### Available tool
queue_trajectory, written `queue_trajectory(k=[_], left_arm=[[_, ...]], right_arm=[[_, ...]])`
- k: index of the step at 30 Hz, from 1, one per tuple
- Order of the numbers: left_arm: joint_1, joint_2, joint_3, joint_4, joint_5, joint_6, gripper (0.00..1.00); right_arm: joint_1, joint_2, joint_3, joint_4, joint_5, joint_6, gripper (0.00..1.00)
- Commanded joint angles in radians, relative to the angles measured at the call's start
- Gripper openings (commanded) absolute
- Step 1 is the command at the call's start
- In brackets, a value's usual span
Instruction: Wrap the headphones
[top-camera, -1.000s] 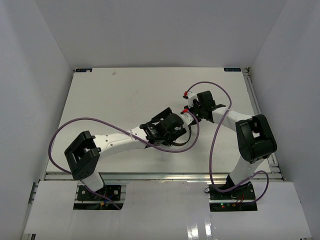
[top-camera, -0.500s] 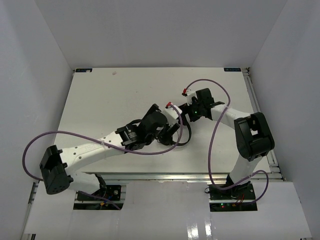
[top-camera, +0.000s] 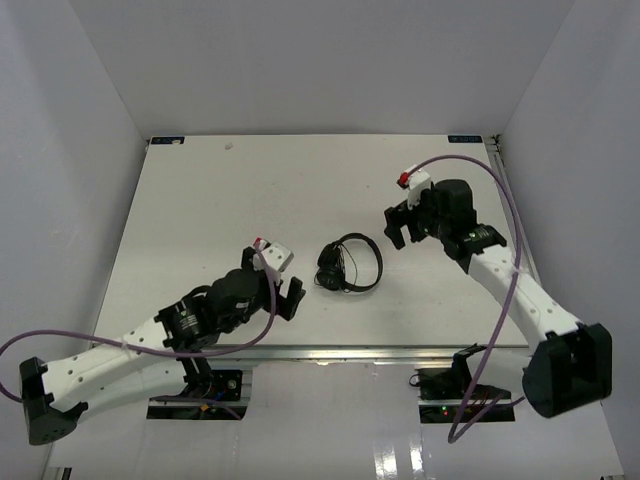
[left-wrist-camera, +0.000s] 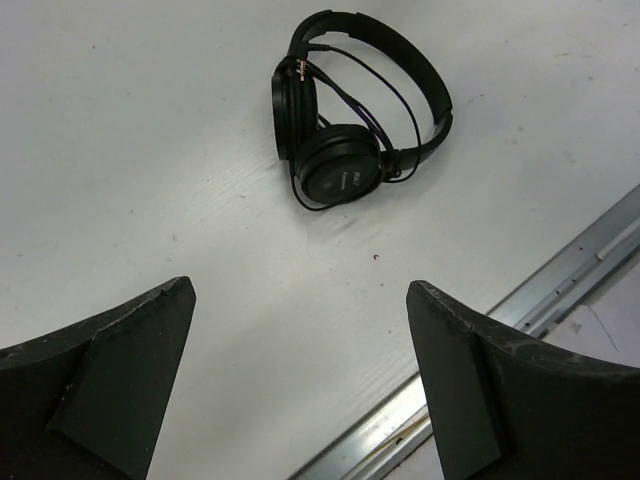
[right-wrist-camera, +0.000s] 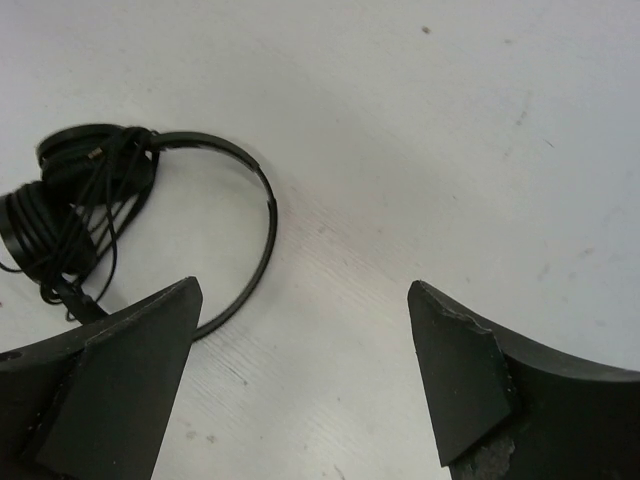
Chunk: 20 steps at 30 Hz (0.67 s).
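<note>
The black headphones (top-camera: 350, 265) lie on the white table (top-camera: 230, 200) near its front middle, with the thin cord wound around the ear cups and headband. No gripper touches them. My left gripper (top-camera: 288, 298) is to their near left, open and empty; its wrist view shows the headphones (left-wrist-camera: 340, 170) well beyond the spread fingers (left-wrist-camera: 130, 360). My right gripper (top-camera: 400, 225) is up and to the right of them, also open and empty. In the right wrist view the headphones (right-wrist-camera: 70, 200) lie to the left, the headband (right-wrist-camera: 268, 215) curving past the left fingertip (right-wrist-camera: 150, 340).
An aluminium rail (left-wrist-camera: 560, 270) runs along the table's near edge, close under my left gripper (left-wrist-camera: 300, 286). White walls (top-camera: 70, 150) enclose the table on three sides. Purple cables (top-camera: 505, 215) loop off both arms.
Both arms have drawn away from the headphones. The right gripper opened and moved back right; the left arm swung to the near left. The headphones now lie free on the table.
</note>
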Motion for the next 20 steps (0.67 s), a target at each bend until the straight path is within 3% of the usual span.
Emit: queue_trajectory(k=[1, 6, 13, 20], left_arm=[[0.001, -0.187, -0.06, 0.014, 0.037, -0.078, 0.98], [0.001, -0.278, -0.103, 0.056, 0.054, -0.086, 0.98], [0.0, -0.22, -0.083, 0.038, 0.125, -0.095, 0.98], [-0.007, -0.226, -0.084, 0.034, 0.108, -0.095, 0.98]], right_arm=[[0.0, -0.213, -0.126, -0.082, 0.191, -0.035, 0.9], [-0.025, -0.382, -0.17, -0.16, 0.234, -0.03, 0.9], [-0.104, -0.428, -0.165, -0.21, 0.212, -0.016, 0.9], [-0.12, -0.408, -0.136, -0.207, 0.215, -0.03, 0.9]])
